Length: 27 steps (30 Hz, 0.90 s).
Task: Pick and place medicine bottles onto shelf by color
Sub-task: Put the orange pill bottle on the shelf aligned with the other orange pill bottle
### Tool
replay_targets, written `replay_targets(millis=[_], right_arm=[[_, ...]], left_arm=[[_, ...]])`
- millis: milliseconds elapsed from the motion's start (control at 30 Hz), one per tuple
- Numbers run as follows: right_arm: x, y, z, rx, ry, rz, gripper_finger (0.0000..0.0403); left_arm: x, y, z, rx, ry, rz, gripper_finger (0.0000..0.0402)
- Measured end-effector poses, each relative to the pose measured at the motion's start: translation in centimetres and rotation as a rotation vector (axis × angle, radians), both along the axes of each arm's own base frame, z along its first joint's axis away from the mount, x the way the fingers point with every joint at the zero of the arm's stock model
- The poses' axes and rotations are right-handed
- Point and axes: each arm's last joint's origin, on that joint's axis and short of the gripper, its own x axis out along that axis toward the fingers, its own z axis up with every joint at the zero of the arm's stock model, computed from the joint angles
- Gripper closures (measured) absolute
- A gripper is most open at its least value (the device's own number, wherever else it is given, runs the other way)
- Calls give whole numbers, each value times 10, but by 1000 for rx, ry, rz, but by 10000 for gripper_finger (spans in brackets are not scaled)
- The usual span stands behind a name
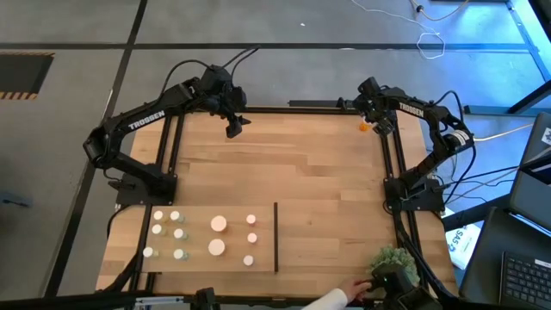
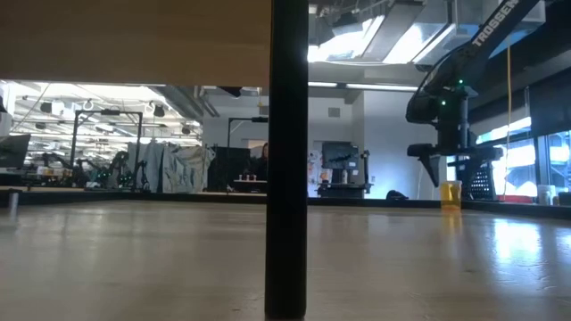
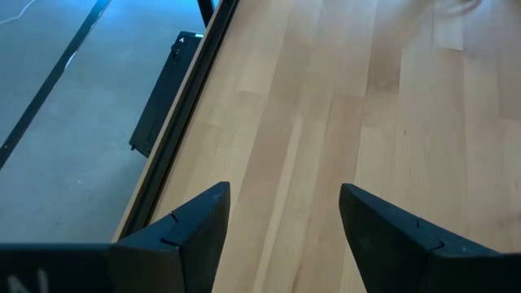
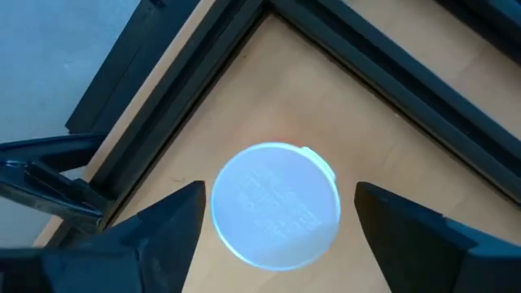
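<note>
An orange medicine bottle (image 1: 364,126) with a white cap (image 4: 277,203) stands upright on its base in the table's far right corner. My right gripper (image 4: 278,195) is open just above it, pointing down. One finger is on each side of the cap, apart from it. In the low view the right gripper (image 2: 453,159) hangs over the bottle (image 2: 451,192). My left gripper (image 3: 285,220) is open over bare wood at the far left (image 1: 232,129), with nothing between its fingers. The shelf (image 1: 198,263) lies at the near left, where several bottles (image 1: 179,233) stand.
The shelf's dark upright divider (image 1: 275,237) fills the middle of the low view (image 2: 287,160). A spiky green plant ball (image 1: 394,261) sits at the near right corner, and a person's hand (image 1: 349,295) reaches in beside it. The black table frame (image 4: 342,57) runs close behind the orange bottle.
</note>
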Motion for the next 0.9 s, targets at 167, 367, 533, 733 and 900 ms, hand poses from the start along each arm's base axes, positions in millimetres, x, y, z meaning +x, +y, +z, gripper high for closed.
replay_targets(millis=[167, 367, 533, 733, 900], right_arm=[[0, -1, 0, -12, -8, -10, 95], [1, -1, 0, -12, -7, -1, 148], [2, -1, 0, -16, -5, 4, 196], [2, -1, 0, -11, -8, 28, 187], [5, 1, 0, 5, -13, 83, 179]], left_arm=[[0, 0, 0, 0, 0, 0, 176], [0, 0, 0, 0, 0, 0, 176], [0, 0, 0, 0, 0, -1, 176], [0, 0, 0, 0, 0, 0, 176], [0, 0, 0, 0, 0, 0, 176]])
